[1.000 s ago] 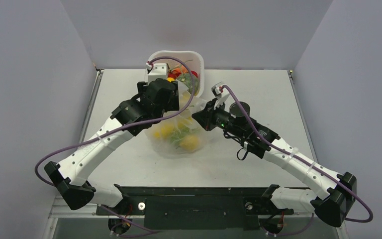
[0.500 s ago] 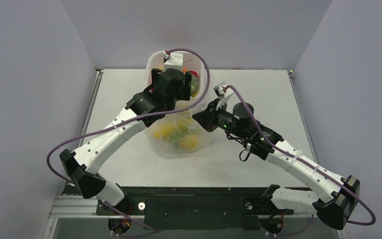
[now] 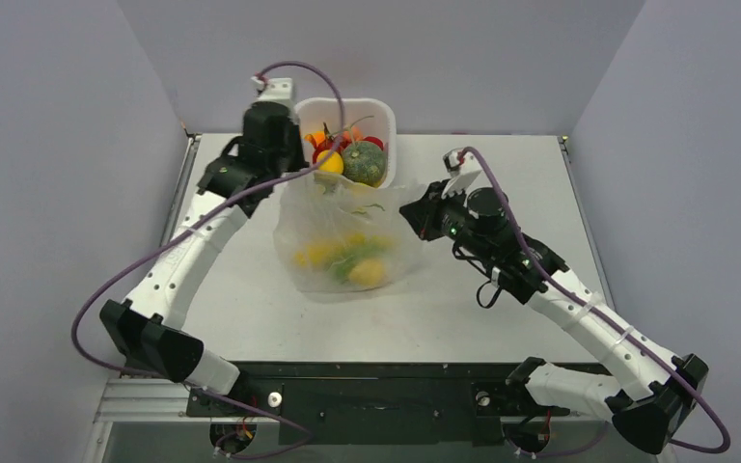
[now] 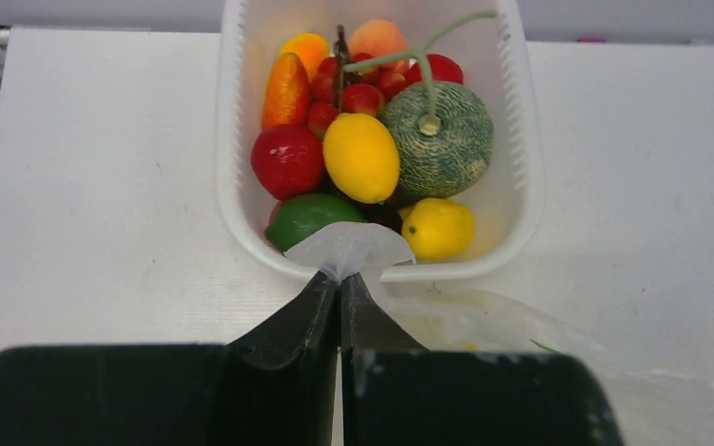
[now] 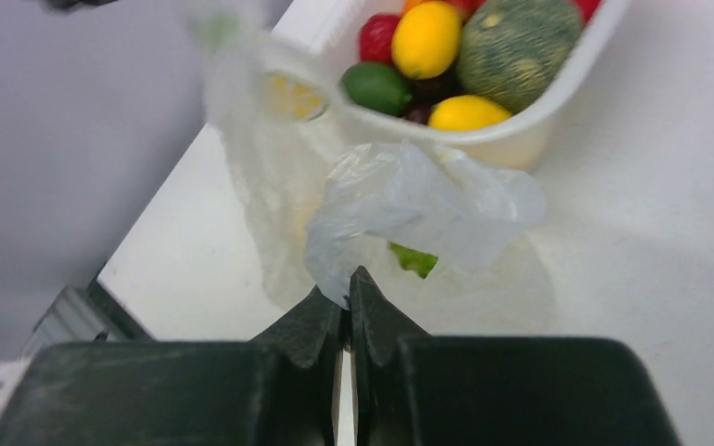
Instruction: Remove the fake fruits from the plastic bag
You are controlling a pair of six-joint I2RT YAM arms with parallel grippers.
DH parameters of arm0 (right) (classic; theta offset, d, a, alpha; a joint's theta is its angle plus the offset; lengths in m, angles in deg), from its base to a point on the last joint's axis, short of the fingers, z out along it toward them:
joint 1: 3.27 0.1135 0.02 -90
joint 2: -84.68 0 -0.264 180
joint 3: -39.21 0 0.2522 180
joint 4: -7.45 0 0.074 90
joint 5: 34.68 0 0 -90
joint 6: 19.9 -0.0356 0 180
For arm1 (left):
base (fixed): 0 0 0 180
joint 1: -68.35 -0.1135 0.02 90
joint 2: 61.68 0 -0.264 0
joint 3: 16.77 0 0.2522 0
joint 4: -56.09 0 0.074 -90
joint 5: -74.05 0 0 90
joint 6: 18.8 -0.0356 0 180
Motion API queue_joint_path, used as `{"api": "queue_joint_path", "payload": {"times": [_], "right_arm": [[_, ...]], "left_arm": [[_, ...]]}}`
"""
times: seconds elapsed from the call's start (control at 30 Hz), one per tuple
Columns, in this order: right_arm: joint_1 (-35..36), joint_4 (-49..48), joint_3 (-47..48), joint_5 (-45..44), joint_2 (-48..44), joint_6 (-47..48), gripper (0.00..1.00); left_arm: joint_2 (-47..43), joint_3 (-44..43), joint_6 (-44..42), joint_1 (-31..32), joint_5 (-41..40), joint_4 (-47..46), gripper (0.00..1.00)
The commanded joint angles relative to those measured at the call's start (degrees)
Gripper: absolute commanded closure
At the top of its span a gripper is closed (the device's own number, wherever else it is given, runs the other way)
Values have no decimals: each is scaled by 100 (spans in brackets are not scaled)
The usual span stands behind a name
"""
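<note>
This is a robot lab's test cell rather than a home or shop: a white table (image 3: pixel 502 318) is boxed in on three sides by plain grey walls (image 3: pixel 58 145). A left arm (image 3: pixel 188 256) and a right arm (image 3: pixel 579 309), white and black with purple cables (image 3: pixel 106 289) looping off them, are bolted to a black plate (image 3: pixel 376 386) at the table's near edge. The only goods are props: glossy plastic fruit (image 3: pixel 367 273) in a clear bag (image 3: pixel 294 217) and in a white tub (image 3: pixel 386 111).

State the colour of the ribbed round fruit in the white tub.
Ribbed round fruit: grey-green; left wrist view.
</note>
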Motion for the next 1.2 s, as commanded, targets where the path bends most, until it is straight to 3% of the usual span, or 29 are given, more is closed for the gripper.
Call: {"api": "queue_joint_path", "payload": {"times": [0.0,0.03,0.1,0.17,0.27,0.33,0.4,0.5,0.6,0.67,0.77,0.83,0.93,1.17], "right_arm": [[-903,390,770,1,192,-666,100],[-1284,407,950,451,300,-778,100],[-1826,410,1283,1061,490,-1323,100],[-2419,307,1569,1831,688,-1921,100],[-3284,-832,1448,2770,861,-3037,100],[-3556,-1272,1360,3045,907,-3521,100],[-3649,-1195,1344,3064,993,-3492,100],[-3594,-474,1303,2901,1113,-2768,100],[-3335,46,754,2533,1010,-2116,100],[-3216,175,284,2354,888,-1796,100],[-3168,555,-103,1946,797,-1285,100],[-2865,1249,-67,1293,739,-733,100],[-2408,1785,104,184,715,-61,100],[-1968,2326,593,-1097,815,345,91]], "left_arm": [[-1038,444,812,-1606,3481,-825,100],[-1080,548,1220,-2103,4087,-1066,100],[-1122,904,2170,-2755,6189,-2056,100],[-1076,1361,3411,-3244,7262,-3567,100],[-996,2052,5666,-3859,7969,-6521,100],[-935,2250,6530,-4079,8163,-7726,100],[-935,2385,6896,-4176,8270,-8281,100],[-1241,2812,6782,-4177,8407,-8278,100],[-1775,3917,6066,-4118,8550,-7727,100],[-2456,4544,5297,-4088,8698,-6767,100],[-3293,5268,3765,-4065,8520,-4616,100],[-3809,5514,3202,-4061,8367,-3592,100],[-4361,5811,3069,-4059,8430,-3070,100],[-5022,6493,3443,-4056,8545,-3111,100]]}}
